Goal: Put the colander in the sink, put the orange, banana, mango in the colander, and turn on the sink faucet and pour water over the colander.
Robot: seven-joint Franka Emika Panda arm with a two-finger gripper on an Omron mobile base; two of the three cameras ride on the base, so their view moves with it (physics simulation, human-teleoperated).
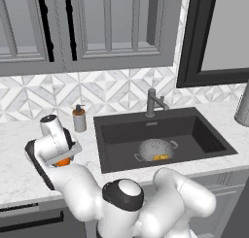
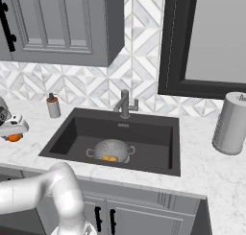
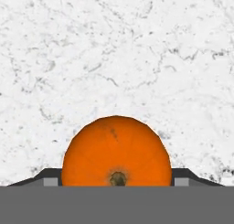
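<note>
The tool (image 1: 62, 160) sits low over the white marble table (image 1: 19, 174) at nine o'clock of the sink (image 1: 194, 135), its fingertips (image 3: 51, 176) flanking the orange (image 3: 116, 151); whether they clamp it I cannot tell. The colander (image 1: 154, 149) stands inside the sink, yellow fruit in it.
</note>
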